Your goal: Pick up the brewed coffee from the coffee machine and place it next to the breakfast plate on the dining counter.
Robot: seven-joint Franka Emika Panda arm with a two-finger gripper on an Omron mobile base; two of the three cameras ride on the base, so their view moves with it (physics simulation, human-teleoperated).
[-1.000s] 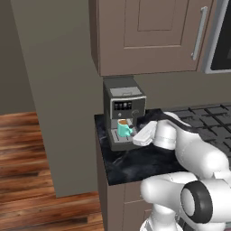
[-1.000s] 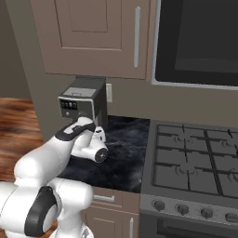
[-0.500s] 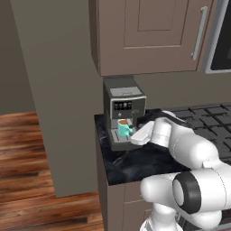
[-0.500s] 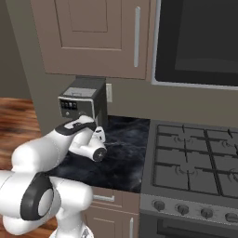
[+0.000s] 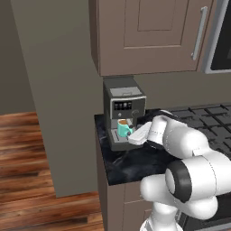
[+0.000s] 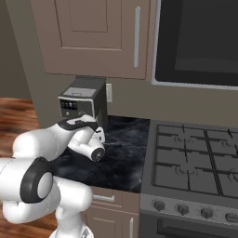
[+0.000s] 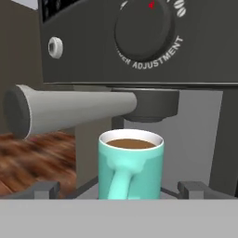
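Your gripper (image 7: 119, 191) has its jaws spread as wide as they go, with nothing pinched between them: in the hand view one dark fingertip (image 7: 41, 189) sits at the lower left and the other at the lower right, and the teal mug (image 7: 130, 163) stands in the gap, apart from both. You get the good stuff from that view, which the base cameras don't give you: the mug's handle faces the camera, brown coffee sits just under the rim, and the mug is parked under the brew head, below a grey portafilter handle (image 7: 69, 110) that sticks out to the left, with a round dial (image 7: 145, 30) above. From the left base view you can see the mug (image 5: 123, 128) as a small teal spot in the coffee machine (image 5: 124, 113) bay on the drip tray, with the white hand reaching in from the right, but the fingertips are too small to make out there. In the right base view the arm covers the front of the coffee machine (image 6: 83, 96), so mug and fingers are hidden; that view does show you the black marble worktop (image 6: 123, 153) and the gas hob (image 6: 197, 160) beside it. The machine is cut off at the top of the hand view.
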